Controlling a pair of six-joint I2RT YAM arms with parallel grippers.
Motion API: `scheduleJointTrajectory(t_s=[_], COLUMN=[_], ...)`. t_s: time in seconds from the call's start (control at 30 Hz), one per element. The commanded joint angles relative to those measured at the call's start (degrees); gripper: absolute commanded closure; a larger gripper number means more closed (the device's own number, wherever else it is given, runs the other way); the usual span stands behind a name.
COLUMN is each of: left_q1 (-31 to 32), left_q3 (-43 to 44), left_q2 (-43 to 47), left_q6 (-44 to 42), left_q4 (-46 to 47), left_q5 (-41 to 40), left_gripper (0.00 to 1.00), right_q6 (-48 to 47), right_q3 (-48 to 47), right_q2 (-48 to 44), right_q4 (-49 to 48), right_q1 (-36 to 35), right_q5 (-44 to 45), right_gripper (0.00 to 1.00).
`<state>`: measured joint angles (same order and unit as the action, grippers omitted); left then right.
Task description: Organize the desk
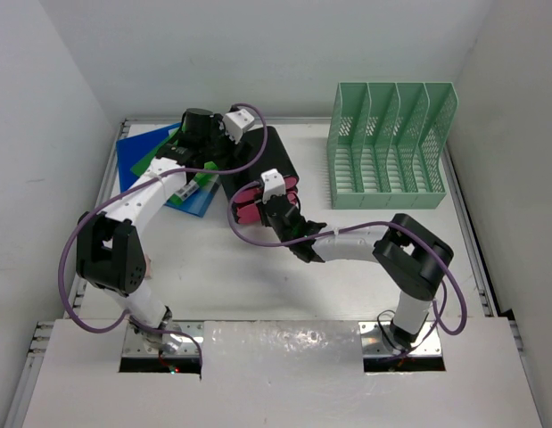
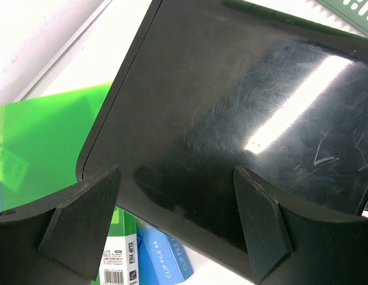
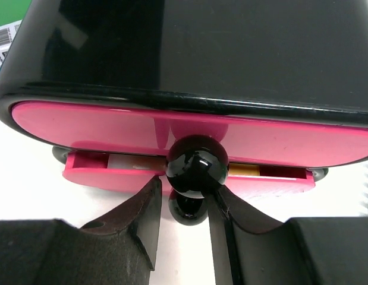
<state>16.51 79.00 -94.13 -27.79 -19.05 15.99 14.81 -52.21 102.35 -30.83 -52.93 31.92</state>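
plain white walls (image 1: 276,45) all around

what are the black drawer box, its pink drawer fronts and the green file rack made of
Glossy black drawer box: likely hard plastic; its top mirrors light and shows fine scratches. Smooth pink drawer fronts: probably glossy plastic, given soft reflections. Mint-green mesh file rack: perforated walls, matte look; plastic or coated metal, cannot tell.

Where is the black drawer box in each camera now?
Top external: drawer box at centre of the desk.
Left wrist: glossy top, most of frame.
Right wrist: upper half, pink drawers facing, fingers closed around the lower knob.
Shared landmark: barcode-labelled clip file pack beside it.
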Motion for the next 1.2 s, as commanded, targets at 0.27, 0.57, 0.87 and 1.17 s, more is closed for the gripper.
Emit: scheduleJointTrajectory(t_s=[0.27,0.57,0.87,1.17], left_q1=[0.19,0.10,0.19,0.19], left_q3=[0.63,0.80,0.98,1.33], left_q2=[-1.67,-1.68,-1.85,-2.29], left_q6=[-1.12,-1.04,-0.33,-0.77], left_q4=[-2.48,-2.48,-2.22,-3.01], left_q5=[0.54,0.97,1.15,1.15], left_gripper=[0.25,0.25,0.25,0.25], right_q6=[-0.39,6.72,5.05,1.89], right_q3=[10.80,15.37,13.36,8.62], right_q2=[-6.01,-4.26,1.98,7.60], right_q4=[-22.23,-24.33,-32.08,-35.36], right_q1=[-5.34,-6.14,-3.59,-1.83], right_q5=[10.61,14.39,8.86,8.16], right_gripper=[0.62,0.60,0.57,0.61])
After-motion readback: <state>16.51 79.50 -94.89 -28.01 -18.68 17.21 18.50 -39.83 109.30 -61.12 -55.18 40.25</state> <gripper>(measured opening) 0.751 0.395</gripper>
